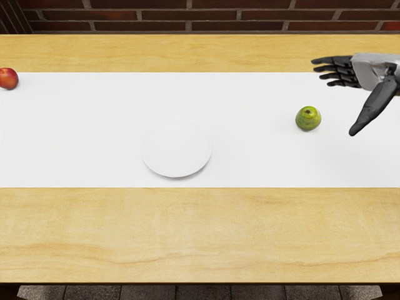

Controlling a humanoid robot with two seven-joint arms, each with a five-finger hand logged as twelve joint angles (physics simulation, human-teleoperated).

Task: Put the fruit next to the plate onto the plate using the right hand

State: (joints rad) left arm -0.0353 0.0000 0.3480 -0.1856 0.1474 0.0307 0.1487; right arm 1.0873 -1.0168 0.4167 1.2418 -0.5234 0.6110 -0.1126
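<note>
A green apple [308, 118] sits on the white table runner, well to the right of a white plate [176, 150] that lies near the middle. My right hand [347, 81] comes in from the right edge and hovers up and to the right of the green apple, apart from it. Its fingers are spread and hold nothing, with the thumb pointing down toward the runner. The left arm does not show.
A red apple [7, 78] lies at the far left edge of the runner. The white runner [94, 137] crosses a wooden table [200, 231], with a brick wall behind.
</note>
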